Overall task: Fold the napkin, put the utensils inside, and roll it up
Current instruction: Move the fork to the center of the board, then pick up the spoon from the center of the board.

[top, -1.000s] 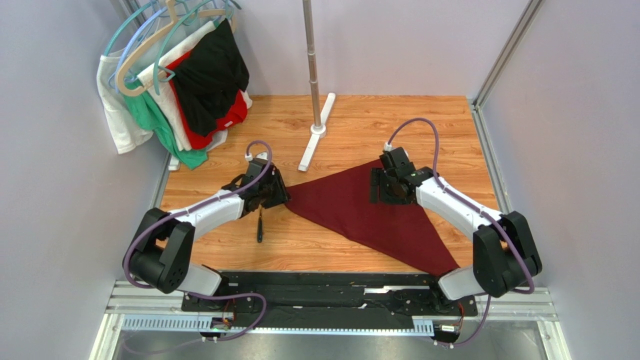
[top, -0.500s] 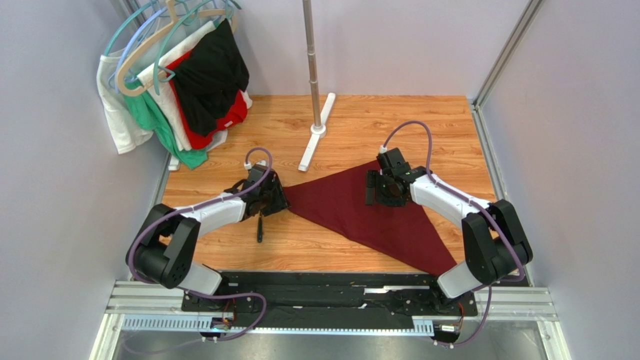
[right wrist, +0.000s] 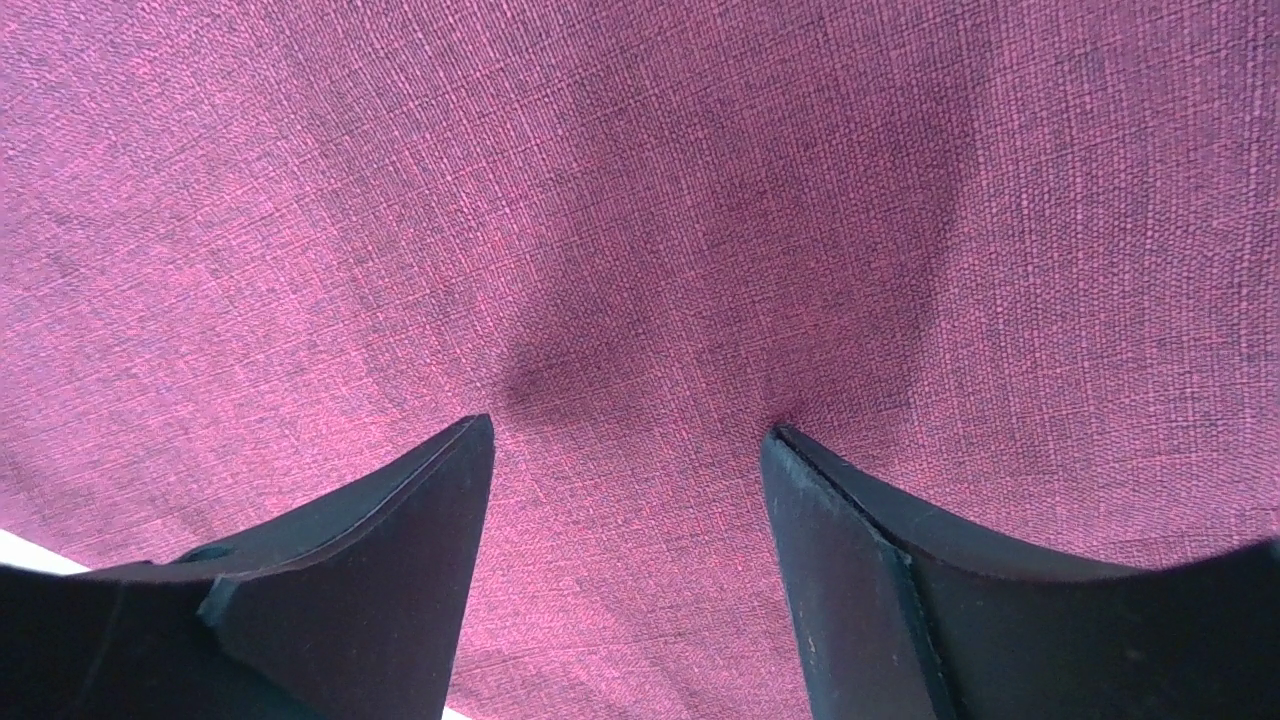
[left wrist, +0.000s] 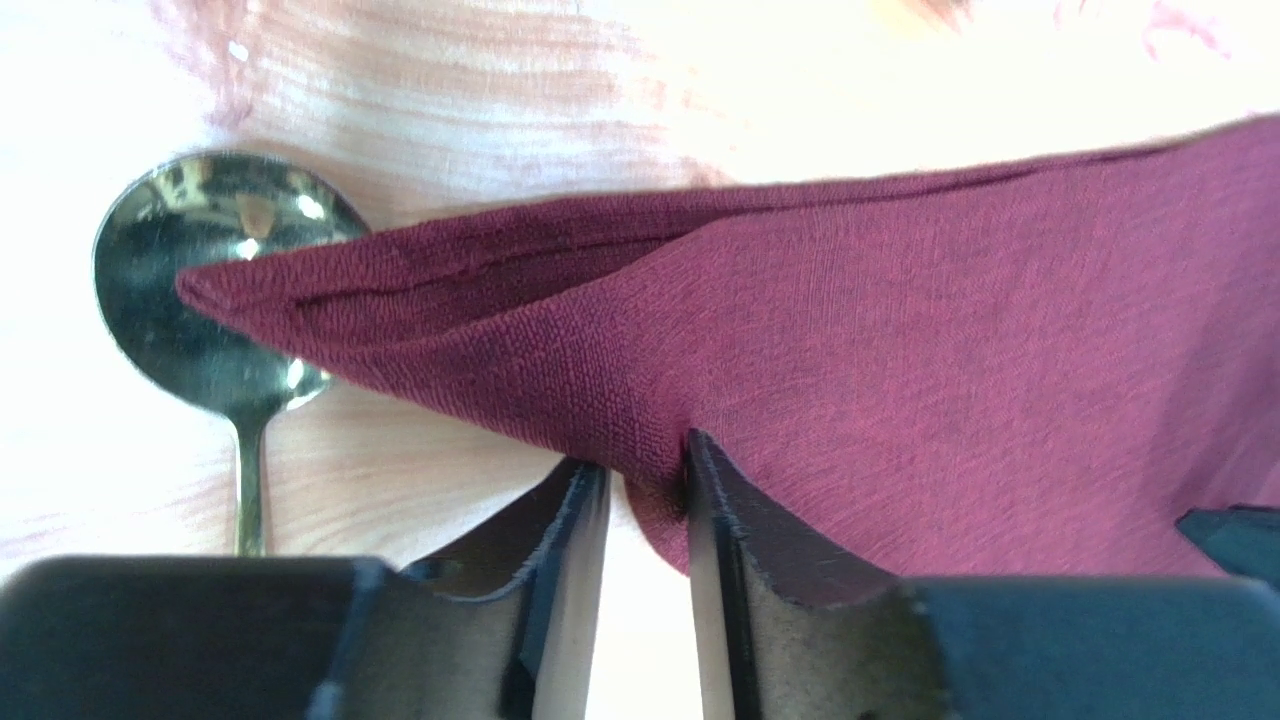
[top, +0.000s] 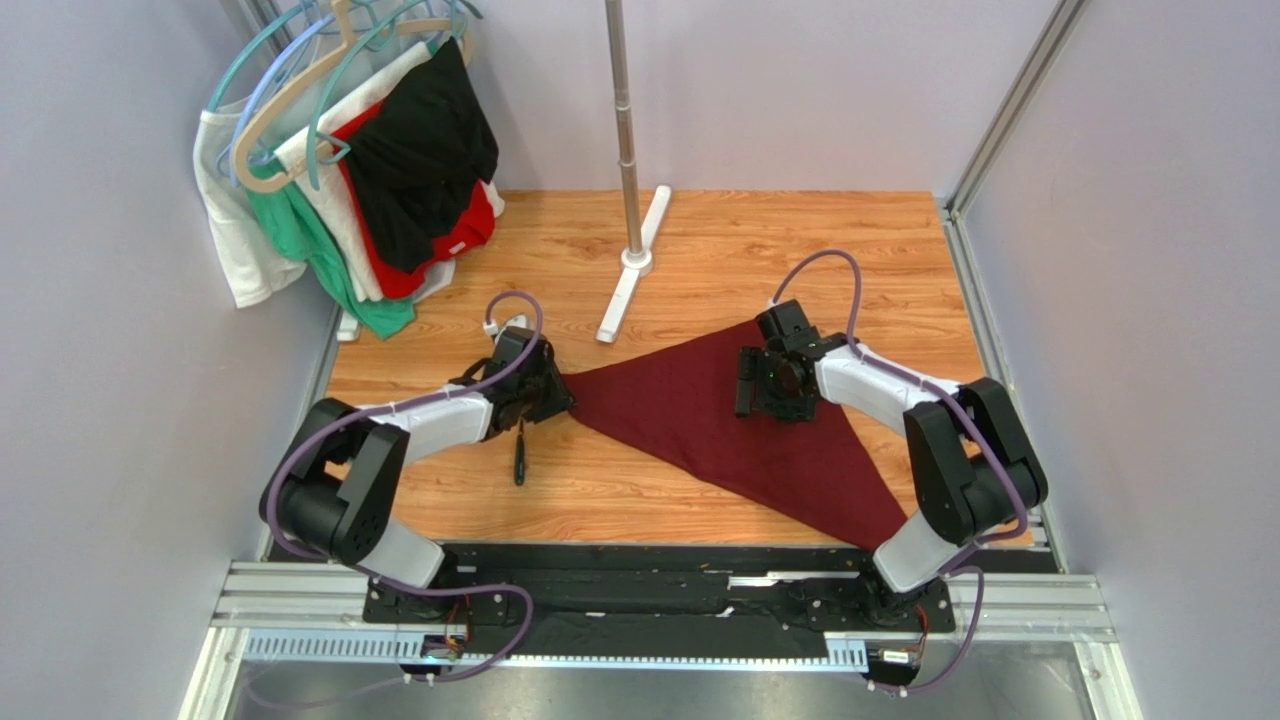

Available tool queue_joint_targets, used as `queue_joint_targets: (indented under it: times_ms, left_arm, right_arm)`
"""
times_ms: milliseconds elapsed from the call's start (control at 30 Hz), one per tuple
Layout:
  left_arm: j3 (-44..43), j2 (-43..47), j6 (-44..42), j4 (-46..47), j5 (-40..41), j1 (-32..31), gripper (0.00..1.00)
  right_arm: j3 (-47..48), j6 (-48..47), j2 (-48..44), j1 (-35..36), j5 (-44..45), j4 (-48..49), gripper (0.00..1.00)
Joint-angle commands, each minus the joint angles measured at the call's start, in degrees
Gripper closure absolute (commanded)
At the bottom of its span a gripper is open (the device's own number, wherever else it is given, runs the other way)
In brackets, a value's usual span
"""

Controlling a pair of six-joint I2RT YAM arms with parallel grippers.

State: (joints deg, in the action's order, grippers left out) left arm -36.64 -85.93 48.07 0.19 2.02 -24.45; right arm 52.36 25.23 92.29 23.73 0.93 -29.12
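Overhead first: the napkin (top: pixel 706 420) lies as a folded triangle mid-frame on the wooden table (top: pixel 842 240), its long edge running from the left tip down to the lower right. The left gripper (top: pixel 538 393) sits at that left tip. The right gripper (top: pixel 766 384) is on the cloth near the upper corner. The spoon (top: pixel 520 453) shows only its dark handle, running from the left gripper straight toward the bottom of the frame, beside the napkin and not inside it. The left arm is clearly the nearer one.

Left wrist: the jaws are nearly closed, pinching the napkin's lower edge between the fingers (left wrist: pixel 564 570). The cloth's tip overlaps the gold bowl at upper left, and the neck runs downward in frame.

Right wrist: the fingers (right wrist: pixel 376 555) are spread wide and grip nothing, their tips pressed onto the cloth, which fills the frame.

Judgement: the spoon must go rightward onto the cloth, so the left arm suits.
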Motion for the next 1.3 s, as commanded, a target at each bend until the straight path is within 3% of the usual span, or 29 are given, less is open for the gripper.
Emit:
queue_joint_targets:
  times_ms: [0,733,1000,1267]
  left_arm:
    - [-0.3,-3.8,-1.0,-0.8,0.7,0.9,0.67]
    - [-4.1,-7.4,-1.2,-0.8,-1.7,4.2,0.68]
    - [-3.9,-4.6,-2.1,-1.7,-3.9,4.2,0.61]
    - [-4.1,0.9,-4.6,-2.3,-6.3,4.2,0.45]
  right_arm:
    - [1.1,1.6,3.7,-0.9,-2.4,2.9,0.28]
    - [10.2,-0.9,13.4,-1.0,-2.4,2.0,0.29]
    - [7.5,-4.8,1.0,-1.1,-2.6,-2.3,0.28]
    - [-1.8,-5.6,-16.5,1.2,-7.2,-4.5,0.28]
